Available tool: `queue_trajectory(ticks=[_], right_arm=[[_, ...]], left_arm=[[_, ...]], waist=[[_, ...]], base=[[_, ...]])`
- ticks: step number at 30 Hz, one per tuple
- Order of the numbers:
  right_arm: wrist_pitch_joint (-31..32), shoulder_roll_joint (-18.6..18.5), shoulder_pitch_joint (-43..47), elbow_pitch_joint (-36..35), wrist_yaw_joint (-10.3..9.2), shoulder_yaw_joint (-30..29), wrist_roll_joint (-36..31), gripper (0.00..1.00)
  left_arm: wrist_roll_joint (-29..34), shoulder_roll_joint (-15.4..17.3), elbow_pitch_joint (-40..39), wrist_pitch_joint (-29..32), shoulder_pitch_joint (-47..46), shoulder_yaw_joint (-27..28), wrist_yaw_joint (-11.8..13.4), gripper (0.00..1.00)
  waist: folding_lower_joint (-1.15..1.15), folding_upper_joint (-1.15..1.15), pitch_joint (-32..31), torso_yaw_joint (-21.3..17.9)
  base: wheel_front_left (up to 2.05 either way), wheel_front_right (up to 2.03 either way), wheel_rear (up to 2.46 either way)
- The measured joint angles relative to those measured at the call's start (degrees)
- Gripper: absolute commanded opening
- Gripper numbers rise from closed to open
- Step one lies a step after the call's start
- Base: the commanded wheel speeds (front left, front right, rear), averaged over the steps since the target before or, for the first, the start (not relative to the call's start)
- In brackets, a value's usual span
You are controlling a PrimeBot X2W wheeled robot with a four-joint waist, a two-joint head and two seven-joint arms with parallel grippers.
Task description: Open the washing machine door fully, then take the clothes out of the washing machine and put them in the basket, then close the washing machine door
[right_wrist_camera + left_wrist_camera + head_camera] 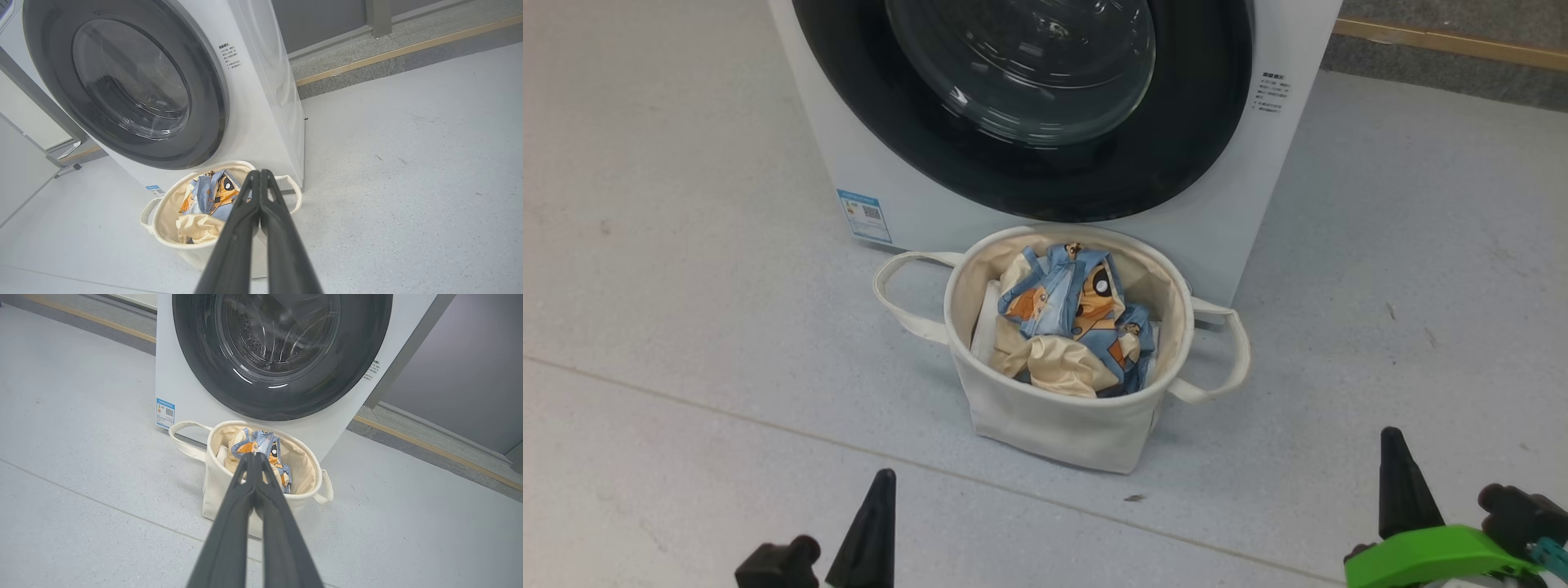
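Clothes (1078, 318) are shown in the basket (1054, 425) just ahead of both clenched, empty jaws; the washing machine door (1021, 82) beyond is judged shut, yet could be sprung open if not fully latched.

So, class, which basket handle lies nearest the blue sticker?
The left handle in the head view, just below the blue sticker; the other handle lies across the basket.

clothes (1078, 322) in basket (1054, 425), basket on floor (686, 245) just before washing machine (1241, 204)
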Motion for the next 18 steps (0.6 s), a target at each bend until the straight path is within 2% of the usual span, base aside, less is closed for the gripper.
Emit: queue_trajectory(ticks=[18], right_arm=[[3.03, 0.00, -0.25, 0.38, 0.00, -0.81, 10.92, 0.00]], left_arm=[[-12.74, 0.47, 0.35, 2.55, -0.24, 1.68, -0.96, 0.00]], waist=[[-0.01, 0.00, -0.39, -0.81]], base=[[0.00, 0.00, 0.00]])
